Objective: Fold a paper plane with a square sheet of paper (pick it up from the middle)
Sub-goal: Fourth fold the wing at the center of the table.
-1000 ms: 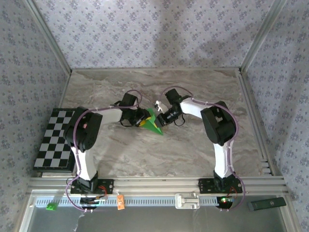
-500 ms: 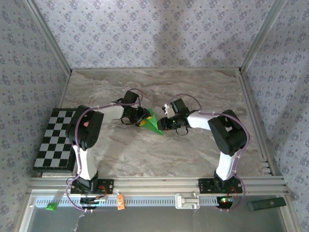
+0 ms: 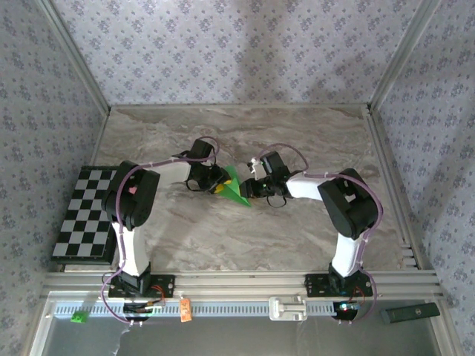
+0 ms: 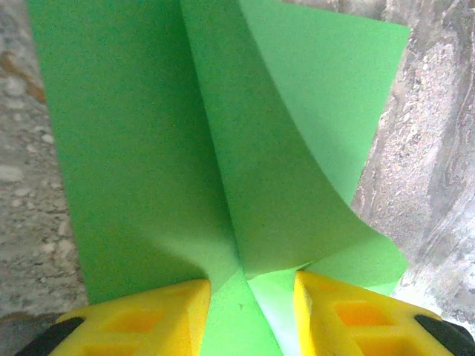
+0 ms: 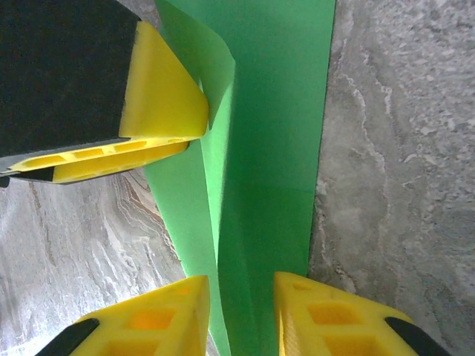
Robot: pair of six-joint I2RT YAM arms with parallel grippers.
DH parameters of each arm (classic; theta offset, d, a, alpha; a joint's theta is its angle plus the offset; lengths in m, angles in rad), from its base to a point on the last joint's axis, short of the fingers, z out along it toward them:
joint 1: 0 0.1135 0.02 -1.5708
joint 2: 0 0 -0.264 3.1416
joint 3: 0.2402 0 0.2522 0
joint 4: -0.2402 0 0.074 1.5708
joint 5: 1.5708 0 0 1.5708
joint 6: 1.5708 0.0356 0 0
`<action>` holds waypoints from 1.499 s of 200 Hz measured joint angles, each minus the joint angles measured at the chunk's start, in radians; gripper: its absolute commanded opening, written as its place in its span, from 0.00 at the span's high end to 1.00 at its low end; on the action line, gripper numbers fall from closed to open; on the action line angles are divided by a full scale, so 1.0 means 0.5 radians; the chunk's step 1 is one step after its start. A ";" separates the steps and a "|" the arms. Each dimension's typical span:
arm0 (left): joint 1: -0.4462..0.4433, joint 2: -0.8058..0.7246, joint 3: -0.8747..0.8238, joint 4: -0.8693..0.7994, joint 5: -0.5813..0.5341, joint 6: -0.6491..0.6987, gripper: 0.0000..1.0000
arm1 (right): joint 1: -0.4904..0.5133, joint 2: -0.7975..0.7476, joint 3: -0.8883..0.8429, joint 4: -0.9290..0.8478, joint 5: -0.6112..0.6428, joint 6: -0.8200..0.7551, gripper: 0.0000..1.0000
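The square sheet of paper is bright green and folded into a narrow pointed shape, its tip toward the near right. It lies mid-table between both grippers. My left gripper comes at it from the left. In the left wrist view its yellow fingers stand apart with raised, curling flaps of the paper between them. My right gripper meets the paper from the right. Its fingers straddle a creased strip of the paper, with a gap between them. The left gripper's finger shows beyond.
A black-and-white checkered board lies at the table's left edge. A tiny green cube, an orange tag and a black device sit on the near rail. Patterned walls close in three sides.
The right arm turned its gripper in place by the paper's right side, jaws now narrower. The left gripper shifted slightly and narrowed a little. The paper stayed between them.
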 measured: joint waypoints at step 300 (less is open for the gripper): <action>0.024 -0.268 -0.075 0.113 0.027 0.202 0.74 | -0.089 0.220 0.188 -0.226 -0.330 -0.010 0.92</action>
